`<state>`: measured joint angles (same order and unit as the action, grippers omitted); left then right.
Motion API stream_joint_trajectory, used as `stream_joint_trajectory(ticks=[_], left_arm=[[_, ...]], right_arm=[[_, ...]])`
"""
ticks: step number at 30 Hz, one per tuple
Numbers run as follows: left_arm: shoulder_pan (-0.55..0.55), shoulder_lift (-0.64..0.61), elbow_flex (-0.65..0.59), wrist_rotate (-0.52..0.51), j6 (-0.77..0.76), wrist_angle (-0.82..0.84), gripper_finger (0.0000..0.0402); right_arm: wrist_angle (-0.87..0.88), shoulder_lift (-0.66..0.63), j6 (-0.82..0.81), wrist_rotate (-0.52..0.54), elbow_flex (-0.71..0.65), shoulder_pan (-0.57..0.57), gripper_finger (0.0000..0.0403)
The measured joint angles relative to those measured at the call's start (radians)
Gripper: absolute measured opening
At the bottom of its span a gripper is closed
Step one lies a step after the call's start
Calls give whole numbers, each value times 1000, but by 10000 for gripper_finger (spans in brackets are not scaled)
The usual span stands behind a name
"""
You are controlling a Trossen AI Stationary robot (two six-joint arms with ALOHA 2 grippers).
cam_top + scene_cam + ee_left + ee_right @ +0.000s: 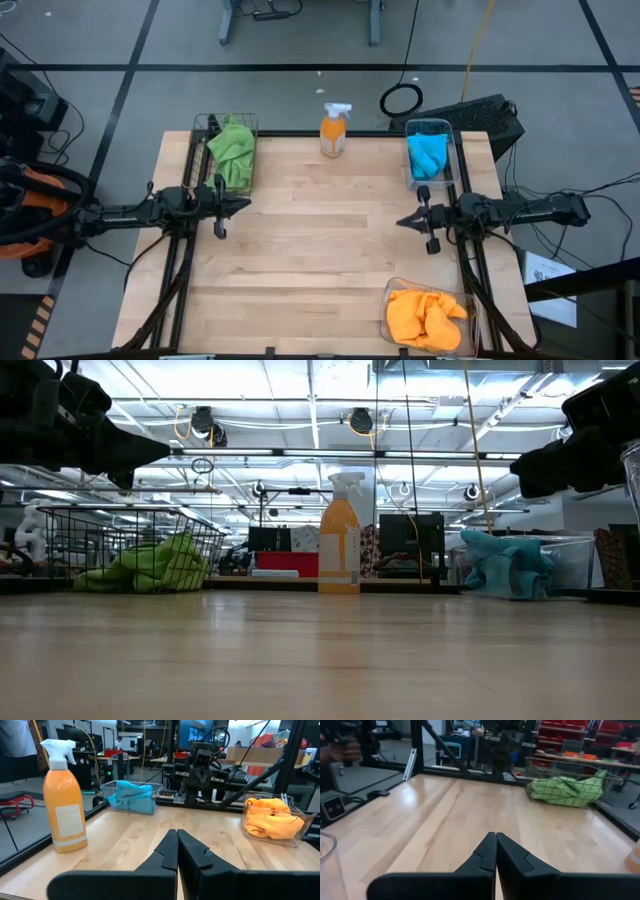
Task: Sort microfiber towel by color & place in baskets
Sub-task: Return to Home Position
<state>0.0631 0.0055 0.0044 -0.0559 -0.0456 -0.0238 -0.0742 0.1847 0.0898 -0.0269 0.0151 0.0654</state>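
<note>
Green towels [232,148] sit in the wire basket [196,140] at the far left corner of the desk [320,250], blue towels [428,155] in the far clear bin [456,150] at the far right, and orange towels [425,315] in the near clear bin [386,310] at the near right. My left end effector [243,203] and right end effector [402,222] hang closed and empty over the side edges. I should retract level, clear of the bins. Only the high view shows all three; the low view seemingly misses orange.

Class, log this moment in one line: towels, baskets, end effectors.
green towels in wire basket | blue towels in far clear basket | orange towels in near clear basket | left end effector shut | right end effector shut
</note>
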Motion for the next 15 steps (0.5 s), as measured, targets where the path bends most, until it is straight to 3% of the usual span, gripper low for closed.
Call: stream_joint_trajectory(ticks=[15], left_arm=[[0, 0, 0, 1, 8, 6, 2]], right_arm=[[48, -185, -23, -28, 0, 3, 0]])
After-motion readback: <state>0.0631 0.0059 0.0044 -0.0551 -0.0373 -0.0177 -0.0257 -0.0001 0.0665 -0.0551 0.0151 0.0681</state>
